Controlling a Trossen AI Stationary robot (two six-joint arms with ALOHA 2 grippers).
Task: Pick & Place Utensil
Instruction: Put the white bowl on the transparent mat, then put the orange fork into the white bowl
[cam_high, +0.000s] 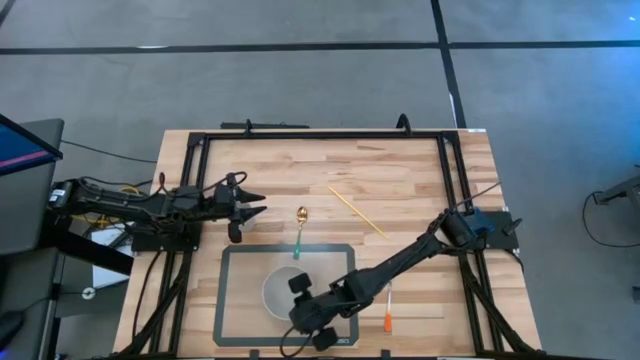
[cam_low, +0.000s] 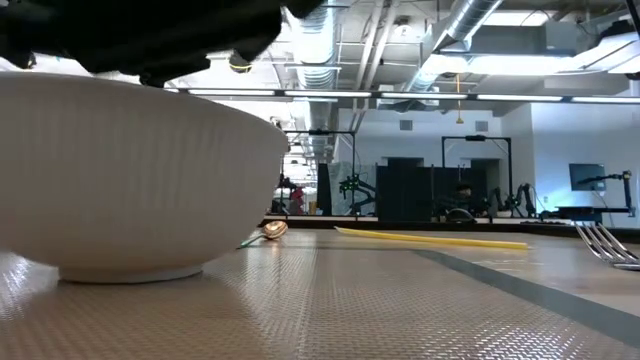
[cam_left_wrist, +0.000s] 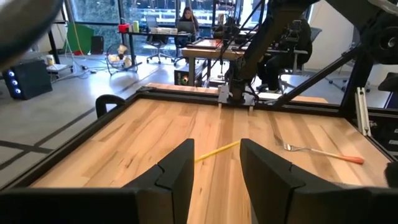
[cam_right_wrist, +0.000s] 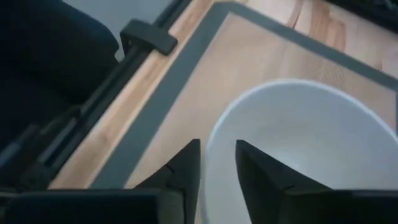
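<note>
A white bowl (cam_high: 280, 292) (cam_low: 130, 180) (cam_right_wrist: 298, 149) stands on a grey-bordered mat (cam_high: 228, 300). A spoon (cam_high: 300, 228) (cam_low: 272, 230) with a gold head and green handle lies across the mat's far edge. A fork (cam_high: 388, 310) (cam_left_wrist: 317, 151) with an orange handle lies right of the mat. My right gripper (cam_high: 298, 312) (cam_right_wrist: 217, 152) hovers open just above the bowl's rim, a finger on either side of it. My left gripper (cam_high: 258, 210) (cam_left_wrist: 216, 155) waits open at the table's left, left of the spoon.
A long yellow stick (cam_high: 357, 210) (cam_low: 430, 238) (cam_left_wrist: 211, 152) lies slantwise on the wood right of the spoon. A black frame (cam_high: 320, 135) borders the table, with a clamp (cam_right_wrist: 146, 37) near the mat. People sit at desks in the room beyond.
</note>
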